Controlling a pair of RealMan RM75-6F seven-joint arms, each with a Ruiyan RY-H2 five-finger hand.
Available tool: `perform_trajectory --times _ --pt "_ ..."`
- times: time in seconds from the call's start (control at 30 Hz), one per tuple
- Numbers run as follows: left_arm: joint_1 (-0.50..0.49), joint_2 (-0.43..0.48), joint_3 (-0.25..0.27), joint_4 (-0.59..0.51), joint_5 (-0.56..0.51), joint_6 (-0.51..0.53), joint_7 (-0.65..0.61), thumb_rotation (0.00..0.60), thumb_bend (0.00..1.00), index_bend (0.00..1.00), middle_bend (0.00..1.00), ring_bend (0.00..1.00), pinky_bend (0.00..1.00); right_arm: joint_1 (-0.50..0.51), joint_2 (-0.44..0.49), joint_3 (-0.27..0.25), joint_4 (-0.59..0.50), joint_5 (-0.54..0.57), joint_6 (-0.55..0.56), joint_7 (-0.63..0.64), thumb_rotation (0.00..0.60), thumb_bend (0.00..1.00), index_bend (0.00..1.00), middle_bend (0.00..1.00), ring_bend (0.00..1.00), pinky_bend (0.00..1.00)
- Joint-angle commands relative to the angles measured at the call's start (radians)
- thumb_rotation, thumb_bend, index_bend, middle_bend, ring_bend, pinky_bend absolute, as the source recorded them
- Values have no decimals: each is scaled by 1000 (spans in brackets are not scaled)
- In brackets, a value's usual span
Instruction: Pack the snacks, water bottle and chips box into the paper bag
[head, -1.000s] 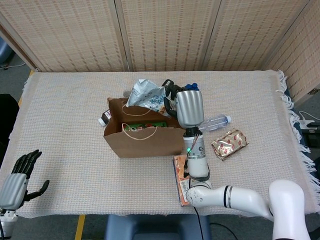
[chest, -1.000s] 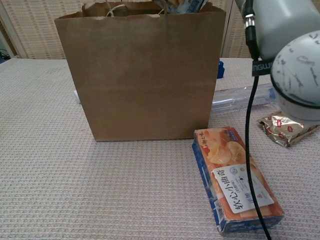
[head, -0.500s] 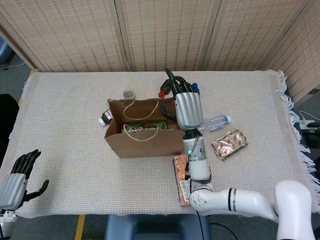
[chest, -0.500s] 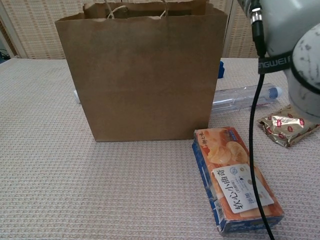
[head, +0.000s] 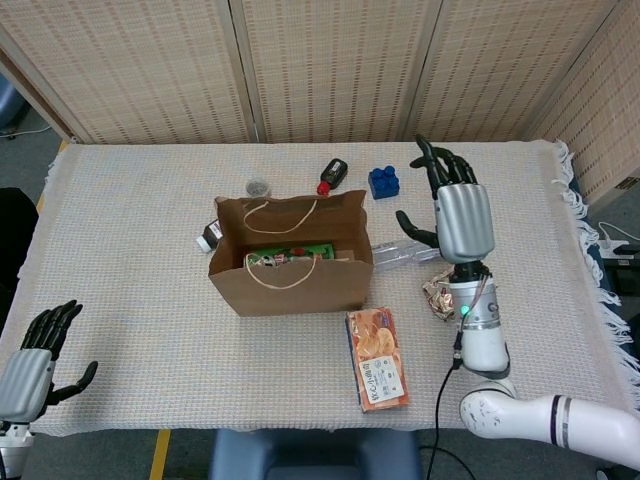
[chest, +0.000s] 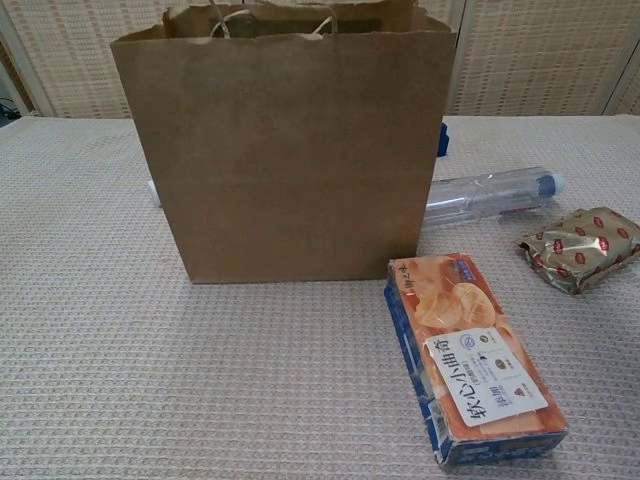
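Both hands hang empty, paper bag (head: 290, 268) upright between.

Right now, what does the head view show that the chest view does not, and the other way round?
Only the head view shows both open hands, right hand and left hand, the green packet inside the bag, the small dark bottle and the whole blue toy brick. Only the chest view shows the bag's plain front wall face-on. Both show the brown paper bag, orange chips box, clear water bottle and gold foil snack.
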Motion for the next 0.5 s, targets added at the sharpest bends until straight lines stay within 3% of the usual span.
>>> perform_trajectory --times 0.03,0.17,0.33,0.5 --pt "-2 -6 5 -3 8 -3 18 600 347 0 0 0 21 -148 178 -114 -43 4 -94 122 600 121 0 284 115 175" --pt "-3 -14 10 -9 21 -3 43 600 349 0 0 0 21 -199 207 -203 34 -16 -171 201 600 105 0 281 115 175" --pt "-4 -21 14 -13 28 -3 61 600 349 0 0 0 22 -214 174 -308 166 -35 -282 206 600 45 0 215 72 145" --pt "-4 -23 15 -8 26 -6 62 600 348 0 0 0 22 -200 104 -345 281 -1 -362 176 600 0 0 148 24 106"
